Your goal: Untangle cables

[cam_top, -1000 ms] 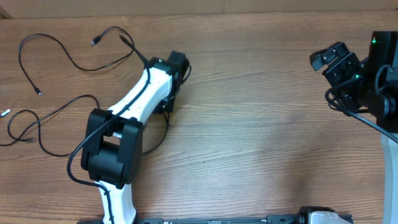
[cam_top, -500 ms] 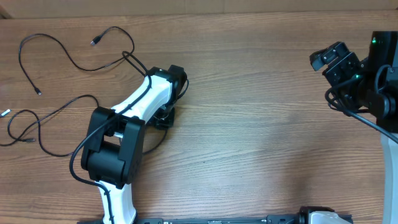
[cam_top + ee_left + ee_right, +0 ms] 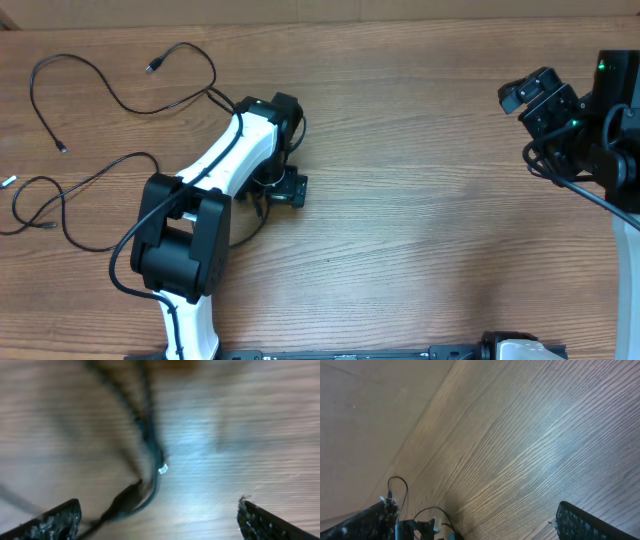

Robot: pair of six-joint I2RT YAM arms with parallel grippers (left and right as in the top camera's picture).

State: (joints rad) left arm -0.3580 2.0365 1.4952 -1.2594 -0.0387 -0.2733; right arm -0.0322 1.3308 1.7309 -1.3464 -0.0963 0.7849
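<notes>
Cables show up first between my left fingers, which stand spread wide and pinch nothing. A blurred black strand with its plug end lies just inside the left-hand finger, its length curving off at a slant. Out past my left gripper, the other loops sprawl further leftward. My right gripper, also spread and empty, sits well apart, so the left is nearer.

A brown wood-grain bench fills nearly the whole overhead view, its grain running left to right. Along its far edge runs a plain, paler tan surface; whether it is a wall or a board is unclear. Soft light leaves a pale sheen on the bench top.
</notes>
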